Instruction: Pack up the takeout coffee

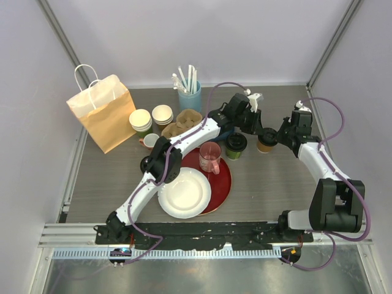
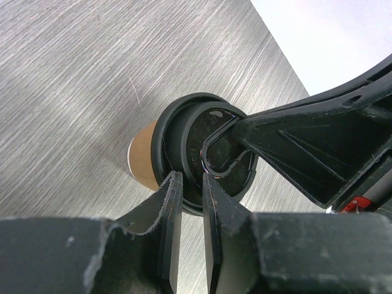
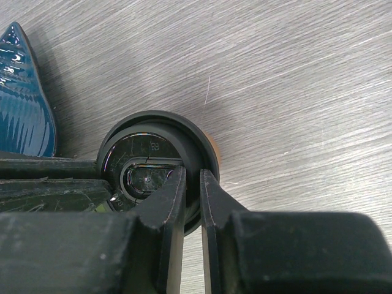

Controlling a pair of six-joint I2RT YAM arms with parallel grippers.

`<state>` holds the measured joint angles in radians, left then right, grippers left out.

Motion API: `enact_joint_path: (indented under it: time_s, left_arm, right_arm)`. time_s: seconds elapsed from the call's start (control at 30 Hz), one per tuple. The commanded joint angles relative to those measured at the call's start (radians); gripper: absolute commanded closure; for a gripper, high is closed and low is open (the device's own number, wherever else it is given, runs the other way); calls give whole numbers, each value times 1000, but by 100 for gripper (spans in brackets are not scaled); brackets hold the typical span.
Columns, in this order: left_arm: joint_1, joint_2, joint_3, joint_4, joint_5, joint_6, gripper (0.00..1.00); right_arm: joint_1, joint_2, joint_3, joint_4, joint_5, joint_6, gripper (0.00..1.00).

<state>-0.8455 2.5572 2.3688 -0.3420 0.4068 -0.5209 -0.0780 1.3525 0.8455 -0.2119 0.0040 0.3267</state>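
Looking at a brushed grey table [image 1: 275, 184]. Got a kraft paper bag [image 1: 105, 113] standing by the far left corner, stacked cups [image 1: 141, 120] just right of it, and a blue holder [image 1: 189, 97] at the far edge. Mid-table: red plate [image 1: 223, 184], with a white plate [image 1: 184, 193] overlapping its near-left side. Between red plate and right edge: green cup [image 1: 236, 144] and brown cup [image 1: 266, 147], black lids on.

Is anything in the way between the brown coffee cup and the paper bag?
Yes. The green coffee cup, the cardboard cup tray and the stacked cups stand between the brown coffee cup and the paper bag.
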Motion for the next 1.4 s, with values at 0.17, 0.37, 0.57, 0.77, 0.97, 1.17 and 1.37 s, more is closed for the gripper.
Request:
enact_joint_path:
  time_s: [0.17,0.37,0.57,0.77,0.97,1.17,1.37]
  left_arm:
    - [-36,135,-101,-258,-13,10,80]
    - [-53,141,-164,-236,-7,-8,81]
    - [-56,209,-160,-244,27,-71,83]
    - [-58,179,-123,-256,4,-25,83]
    - [-58,123,9,-302,6,81,80]
    - [-56,80,187,-330,30,127,64]
    - [-56,80,233,-318,-2,162,63]
  right_arm:
    - [7,0,-40,-216,53,-14,89]
    - [14,10,-63,-182,21,0,89]
    - [14,33,-83,-167,10,-3,89]
    - [14,27,-62,-172,8,-8,89]
    - [14,11,-8,-192,-71,-38,89]
    - [15,0,30,-195,-125,-12,85]
    - [23,-49,38,-218,-121,21,72]
